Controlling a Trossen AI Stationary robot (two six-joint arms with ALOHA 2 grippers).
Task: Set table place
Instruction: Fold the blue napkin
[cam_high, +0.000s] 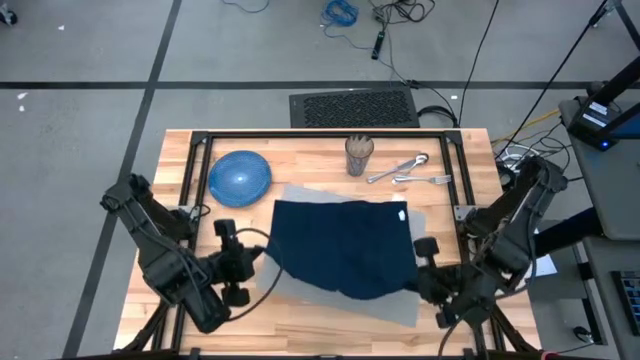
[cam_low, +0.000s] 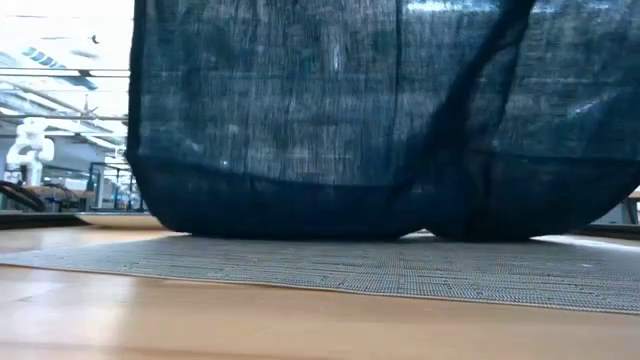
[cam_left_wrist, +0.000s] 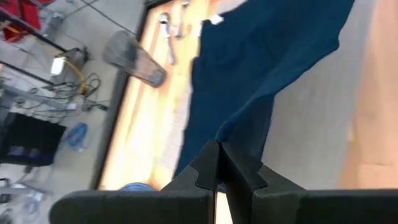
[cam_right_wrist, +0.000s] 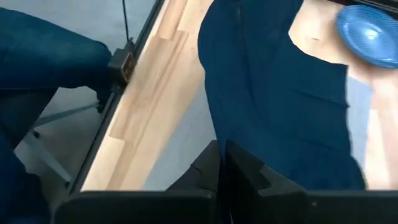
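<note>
Navy napkin (cam_high: 345, 245) hangs between both clamped grippers, left gripper (cam_high: 262, 258), right gripper (cam_high: 418, 262), above placemat (cam_high: 400, 300).

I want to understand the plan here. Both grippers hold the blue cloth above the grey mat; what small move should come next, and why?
Probably lower the navy napkin gently onto the grey placemat. The left gripper and right gripper are each shut on a napkin edge, and the low view shows it hanging, its bottom just touching the mat. The plate and cutlery wait unplaced.

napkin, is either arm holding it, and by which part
Both. The left gripper and right gripper each have shut fingers pinching the navy napkin at its near edge, lifting it over the grey placemat.
</note>
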